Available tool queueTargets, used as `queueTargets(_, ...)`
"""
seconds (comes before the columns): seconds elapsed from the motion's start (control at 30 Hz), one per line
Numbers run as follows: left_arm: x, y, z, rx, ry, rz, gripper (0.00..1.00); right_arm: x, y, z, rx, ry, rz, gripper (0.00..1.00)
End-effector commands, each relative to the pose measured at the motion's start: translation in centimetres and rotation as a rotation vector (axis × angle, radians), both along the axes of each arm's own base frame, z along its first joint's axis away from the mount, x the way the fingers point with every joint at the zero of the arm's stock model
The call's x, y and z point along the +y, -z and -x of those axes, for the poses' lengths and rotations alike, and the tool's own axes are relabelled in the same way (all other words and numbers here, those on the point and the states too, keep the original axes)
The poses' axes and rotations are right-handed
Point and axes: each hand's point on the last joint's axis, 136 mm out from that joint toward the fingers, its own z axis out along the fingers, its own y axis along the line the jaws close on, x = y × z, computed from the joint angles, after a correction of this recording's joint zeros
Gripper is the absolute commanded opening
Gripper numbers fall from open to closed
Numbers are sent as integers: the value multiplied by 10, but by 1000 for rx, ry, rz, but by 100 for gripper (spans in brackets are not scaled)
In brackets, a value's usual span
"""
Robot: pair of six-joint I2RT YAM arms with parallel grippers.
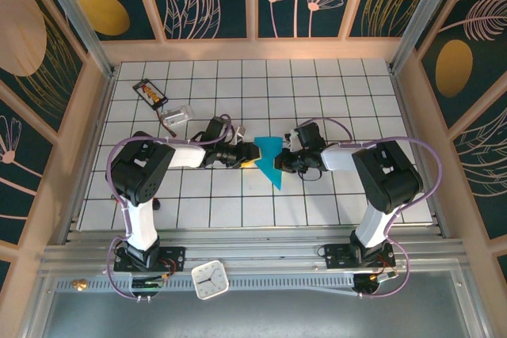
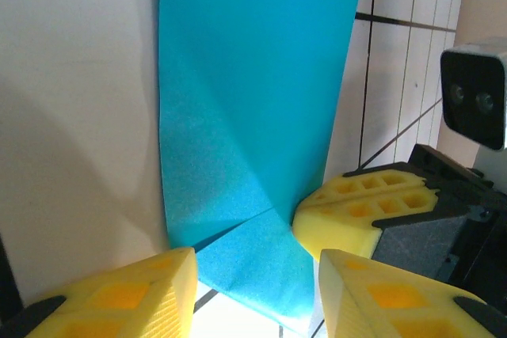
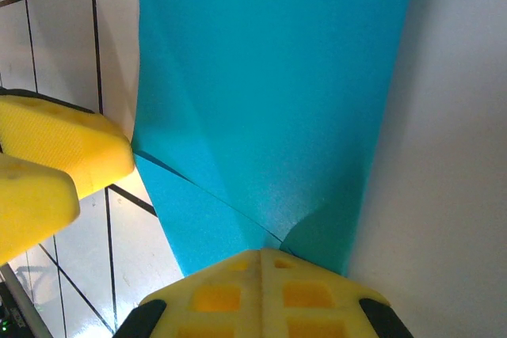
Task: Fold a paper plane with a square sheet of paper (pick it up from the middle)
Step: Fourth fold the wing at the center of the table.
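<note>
From above and behind me, one camera looks down over the whole tabletop [image 1: 317,85]. My wrist cameras sit close, both facing the same teal paper [image 2: 245,100] [image 3: 277,77].

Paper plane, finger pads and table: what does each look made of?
The paper plane looks like thin teal paper, matte with a faint grainy sheen; it holds sharp creases. The finger pads are yellow, probably moulded plastic or firm rubber: square pockets, fine surface texture. The table looks white and smooth with black grid lines, perhaps printed laminate.
</note>
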Motion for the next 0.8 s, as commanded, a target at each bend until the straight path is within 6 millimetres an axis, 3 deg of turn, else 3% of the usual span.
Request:
queueTargets(0.0, -4, -4, 6, 26, 26, 12, 44, -16, 23, 11, 58, 26, 66, 0)
queueTargets(0.37, 10, -3, -4, 13, -45, -97, 45, -16, 26, 13, 68, 22, 69, 0)
queueTargets(0.47, 12, 8, 0, 48, -50, -116, 45, -17, 27, 14, 69, 22, 71, 0)
queueTargets(0.5, 7, 0, -9, 26, -54, -104, 45, -17, 27, 15, 70, 22, 72, 0)
queueTargets(0.77, -1, 4, -12, 51, -35, -101, 46, -18, 28, 16, 72, 22, 68, 0)
